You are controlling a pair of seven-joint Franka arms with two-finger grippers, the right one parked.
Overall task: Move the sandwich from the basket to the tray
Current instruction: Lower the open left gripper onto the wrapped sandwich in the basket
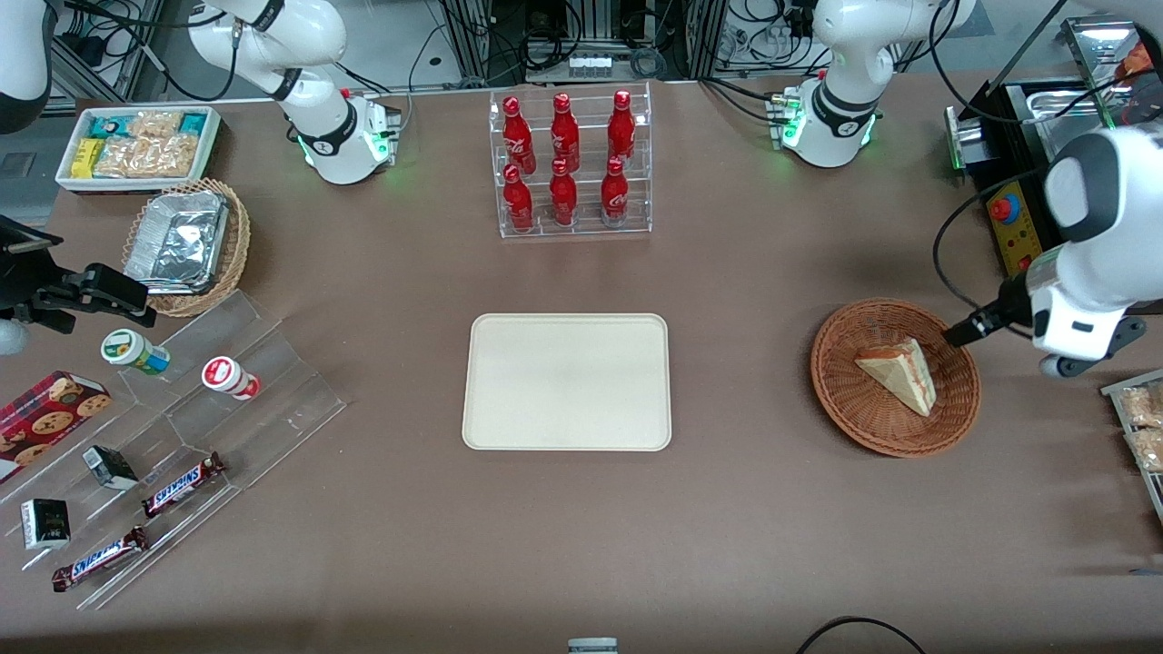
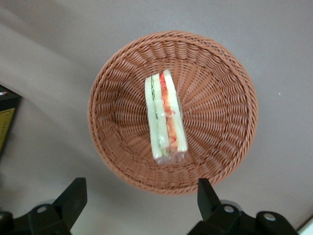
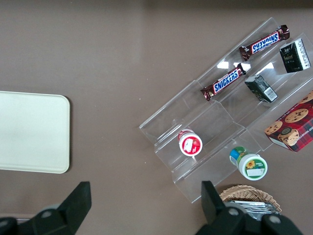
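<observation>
Sandwich (image 2: pixel 165 117) below wide-open, empty tool (image 2: pixel 139 196)

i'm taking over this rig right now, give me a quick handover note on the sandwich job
Gripper: open, holding nothing, hovering above the basket with its jaws spread wide.
Sandwich: lying in the reddish-brown wicker basket, toward the working arm's end of the table, untouched.
Tray: mid-table, nearer the front camera than the rack of red bottles, nothing on it.
Done: arm positioned over the basket, nothing more.
Left: descend, close on the sandwich, lift it out, carry it to the tray, set it down and release.
</observation>
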